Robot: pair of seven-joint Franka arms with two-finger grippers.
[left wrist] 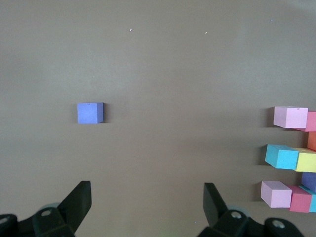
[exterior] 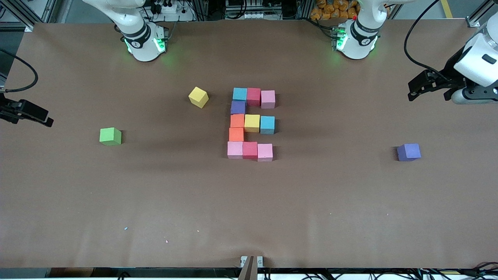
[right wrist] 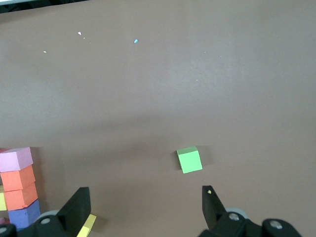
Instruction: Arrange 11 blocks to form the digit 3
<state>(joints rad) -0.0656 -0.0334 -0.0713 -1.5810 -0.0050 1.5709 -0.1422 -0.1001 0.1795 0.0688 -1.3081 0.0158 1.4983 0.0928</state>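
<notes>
Eleven blocks point(exterior: 251, 123) formed the digit 3 point(exterior: 237, 124) mid-table, well apart from my wide-open, empty grippers: left gripper point(left wrist: 147, 210) over its table end near a loose purple cube point(exterior: 408, 152), right gripper point(right wrist: 145, 210) near the green cube point(exterior: 110, 136).

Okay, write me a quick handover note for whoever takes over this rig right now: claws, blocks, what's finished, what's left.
Left claw: open, empty, waiting over the left arm's end of the table.
Right claw: open, empty, over the right arm's end.
Digit 3: eleven touching cubes mid-table, three three-cube bars joined by the purple and an orange cube. It looks complete.
Loose cubes: spare yellow cube beside the figure's top bar, green cube toward the right arm's end, spare purple cube toward the left arm's end.
Left: nothing obvious; perhaps check alignment.
</notes>
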